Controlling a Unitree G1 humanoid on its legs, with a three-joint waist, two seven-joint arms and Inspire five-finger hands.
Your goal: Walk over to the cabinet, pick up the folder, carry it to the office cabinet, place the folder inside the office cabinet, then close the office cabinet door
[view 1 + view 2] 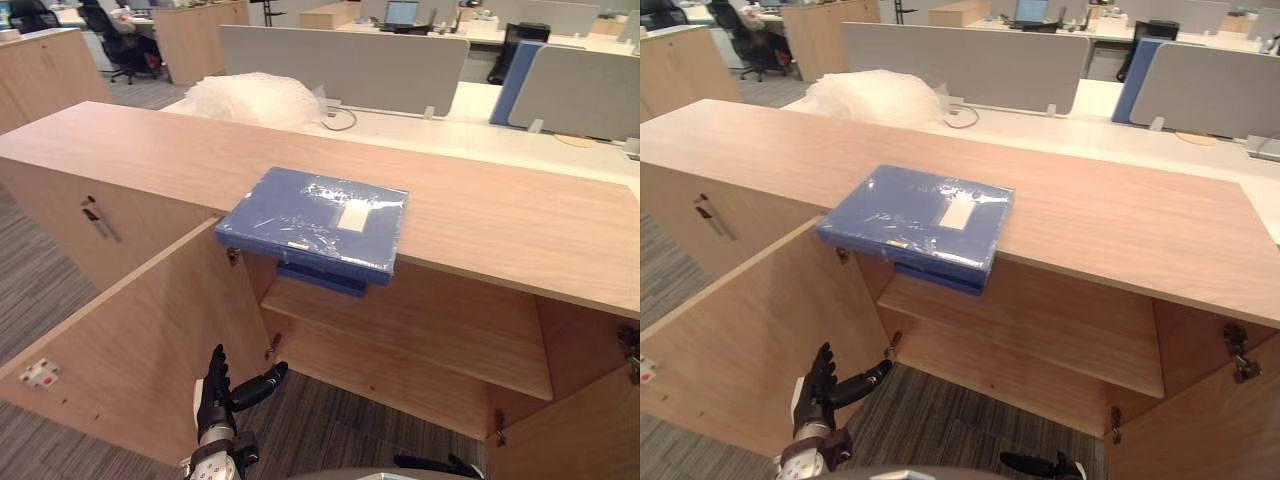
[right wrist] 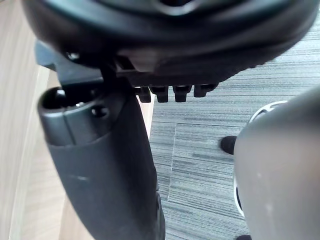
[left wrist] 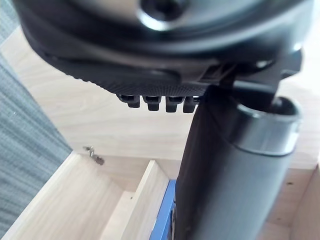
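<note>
A long, low wooden cabinet (image 1: 500,215) stands with its doors swung open, and everything here is placed relative to it. A blue folder (image 1: 315,220), wrapped in clear film and bearing a white label, lies flat on the cabinet's top with its near edge overhanging the open compartment; neither hand touches it. Inside the cabinet, below the folder, is a wooden shelf (image 1: 420,330) with another blue folder on it. The cabinet's left door (image 1: 130,340) stands wide open towards the viewer, and the edge of the right door (image 1: 590,430) shows at the cabinet's far right. The robot's left hand (image 1: 215,400) hangs low in front of the cabinet, just beside the inner face of the left door, open and empty, with its fingers straight up and its thumb pointing sideways. The right hand (image 1: 435,464) is low in front of the cabinet's opening, over the grey carpet (image 1: 330,425); it is open. Behind the cabinet lies a bundle of clear plastic wrap (image 1: 258,98) beside grey desk dividers (image 1: 340,65).
</note>
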